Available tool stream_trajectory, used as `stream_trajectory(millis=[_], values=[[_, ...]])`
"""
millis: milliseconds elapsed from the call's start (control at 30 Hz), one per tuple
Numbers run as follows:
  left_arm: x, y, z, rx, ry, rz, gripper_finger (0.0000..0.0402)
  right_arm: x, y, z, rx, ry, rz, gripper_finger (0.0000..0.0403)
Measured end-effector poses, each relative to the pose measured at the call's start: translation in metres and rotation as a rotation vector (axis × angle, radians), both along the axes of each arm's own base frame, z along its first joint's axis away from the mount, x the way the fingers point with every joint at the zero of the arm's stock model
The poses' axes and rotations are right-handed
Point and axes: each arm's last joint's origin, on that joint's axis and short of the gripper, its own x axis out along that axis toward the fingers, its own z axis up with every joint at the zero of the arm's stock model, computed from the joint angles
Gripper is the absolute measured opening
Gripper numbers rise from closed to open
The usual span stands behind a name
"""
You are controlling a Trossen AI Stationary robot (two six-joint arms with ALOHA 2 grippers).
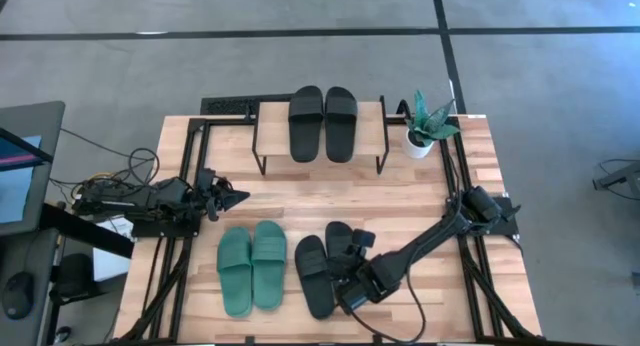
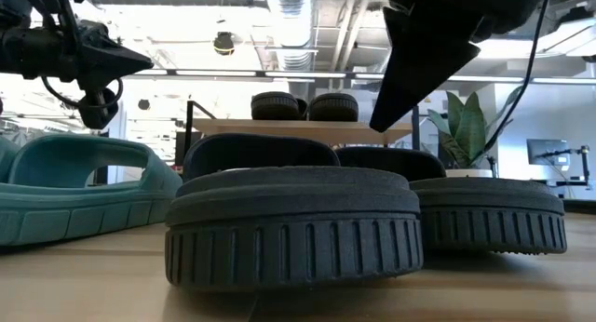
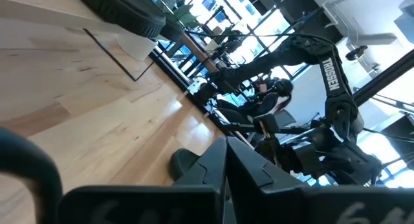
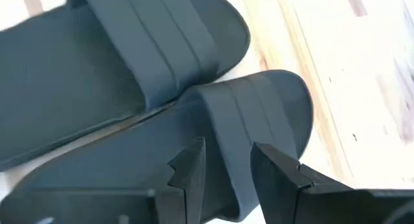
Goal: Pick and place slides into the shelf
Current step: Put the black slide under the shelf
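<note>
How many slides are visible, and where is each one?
6: a black pair on the shelf; a green pair at the table's front; a black pair beside it, below the right gripper.

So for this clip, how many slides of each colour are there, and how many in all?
Black slides: 4, two on the shelf at and, two on the table at and under the right pincer
Green slides: 2, at and
Total: 6
</note>
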Motion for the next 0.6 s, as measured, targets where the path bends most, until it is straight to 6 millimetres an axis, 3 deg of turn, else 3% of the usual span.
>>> stream_trajectory(millis=[600], values=[[0.0,0.0,0.0,0.016,0.002,0.0,0.0,-0.006,-0.004,-0.013,-0.037,0.047,0.031,0.0095]])
